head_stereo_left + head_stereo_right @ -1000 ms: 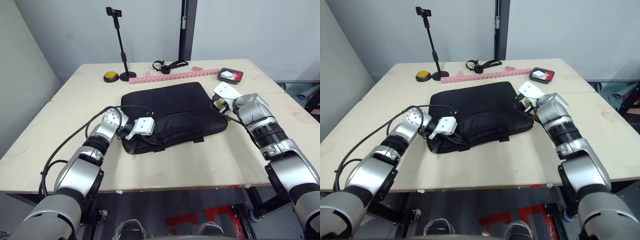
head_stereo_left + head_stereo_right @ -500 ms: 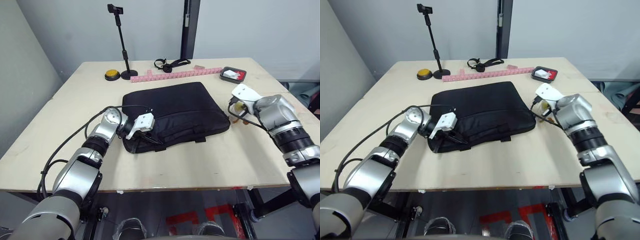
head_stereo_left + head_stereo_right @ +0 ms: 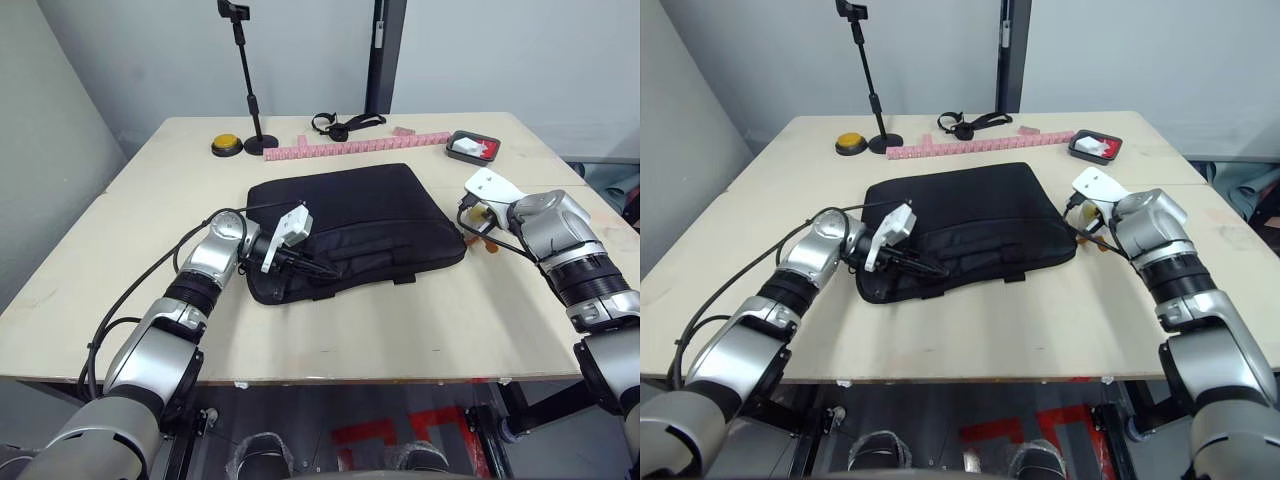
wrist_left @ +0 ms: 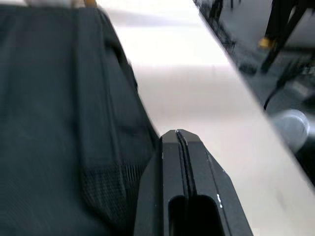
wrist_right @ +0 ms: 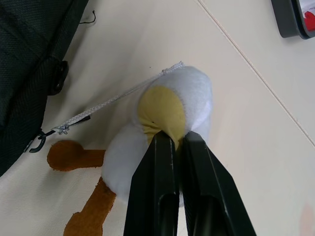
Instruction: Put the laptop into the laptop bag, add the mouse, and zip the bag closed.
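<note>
The black laptop bag (image 3: 350,215) lies flat in the middle of the table. My left gripper (image 4: 179,135) is shut, its fingers lying against the bag's front left edge (image 3: 322,271). To the right of the bag's right corner, my right gripper (image 5: 174,137) is shut on the yellow face of a white plush toy (image 5: 194,93) with orange feet. A thin cord (image 5: 106,105) runs from the toy to the bag's corner. The laptop and the mouse are out of view.
At the back of the table stand a black phone stand (image 3: 246,85), a yellow button (image 3: 225,148), a pink strip (image 3: 370,148), a black strap (image 3: 345,124) and a small black tray (image 3: 475,150) holding something white. Bare tabletop lies in front of the bag.
My right gripper has moved right, away from the bag's corner, and then held still. My left wrist has turned and lifted a little at the bag's front left edge.
</note>
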### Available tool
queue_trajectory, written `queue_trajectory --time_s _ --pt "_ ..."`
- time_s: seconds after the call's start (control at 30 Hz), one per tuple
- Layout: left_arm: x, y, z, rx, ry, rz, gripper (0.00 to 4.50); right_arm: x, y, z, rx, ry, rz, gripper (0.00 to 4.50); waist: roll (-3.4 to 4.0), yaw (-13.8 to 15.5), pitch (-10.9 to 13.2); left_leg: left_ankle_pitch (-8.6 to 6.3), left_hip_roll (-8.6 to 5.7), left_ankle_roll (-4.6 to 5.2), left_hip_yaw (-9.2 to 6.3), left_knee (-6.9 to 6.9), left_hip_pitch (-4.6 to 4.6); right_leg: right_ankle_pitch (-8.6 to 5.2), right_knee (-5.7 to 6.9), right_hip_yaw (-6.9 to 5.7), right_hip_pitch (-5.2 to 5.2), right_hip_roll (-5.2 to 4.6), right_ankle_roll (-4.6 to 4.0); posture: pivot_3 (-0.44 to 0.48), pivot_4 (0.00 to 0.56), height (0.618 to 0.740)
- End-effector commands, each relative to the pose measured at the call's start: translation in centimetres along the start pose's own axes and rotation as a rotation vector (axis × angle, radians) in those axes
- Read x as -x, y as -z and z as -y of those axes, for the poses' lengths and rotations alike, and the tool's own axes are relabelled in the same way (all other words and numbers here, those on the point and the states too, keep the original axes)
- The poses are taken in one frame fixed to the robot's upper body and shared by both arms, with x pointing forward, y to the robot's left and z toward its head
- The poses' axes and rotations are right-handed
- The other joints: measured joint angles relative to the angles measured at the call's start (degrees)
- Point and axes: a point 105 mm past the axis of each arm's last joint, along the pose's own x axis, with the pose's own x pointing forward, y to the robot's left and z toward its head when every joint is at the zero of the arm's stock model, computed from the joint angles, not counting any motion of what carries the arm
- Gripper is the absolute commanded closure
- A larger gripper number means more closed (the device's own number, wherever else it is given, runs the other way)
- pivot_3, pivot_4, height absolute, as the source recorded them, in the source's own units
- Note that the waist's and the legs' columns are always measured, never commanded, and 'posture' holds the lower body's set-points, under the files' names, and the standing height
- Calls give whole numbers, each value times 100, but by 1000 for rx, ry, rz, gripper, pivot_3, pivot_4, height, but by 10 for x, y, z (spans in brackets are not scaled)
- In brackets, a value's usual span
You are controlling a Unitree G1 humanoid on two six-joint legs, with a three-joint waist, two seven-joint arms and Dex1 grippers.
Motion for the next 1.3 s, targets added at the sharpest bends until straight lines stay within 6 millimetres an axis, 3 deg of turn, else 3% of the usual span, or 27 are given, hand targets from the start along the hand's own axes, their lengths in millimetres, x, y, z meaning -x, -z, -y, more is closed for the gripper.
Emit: queue_trajectory --time_s 0.03,0.3,0.63,0.97,1.3 --pt "1 -18 -6 -35 -20 48 4500 8 -15 9 7 31 57 4440 0 -2 0 2 0 4 0 0 -5 0 -2 -1 0 0 0 0 150 740" --pt "-5 -4 -36 -61 -213 17 4500 10 -14 5 8 23 55 4440 0 4 0 6 0 11 -15 17 -28 4 -2 -7 -1 0 5 0 150 740" --pt "-7 46 -29 -74 -197 -214 4500 12 -13 3 2 20 49 4440 2 17 -1 6 0 12 -25 38 -29 15 10 -8 10 0 21 0 150 740" --pt "0 72 -26 -82 -206 -351 4500 4 -54 0 19 30 131 4440 6 -41 -5 -26 0 -25 -25 67 52 16 83 12 49 -1 20 0 150 740" --pt "-3 80 -11 -73 -114 -353 4500 -15 -75 -1 69 102 130 4440 10 -68 -8 -23 0 -31 -25 67 52 16 88 14 45 0 18 0 150 740"
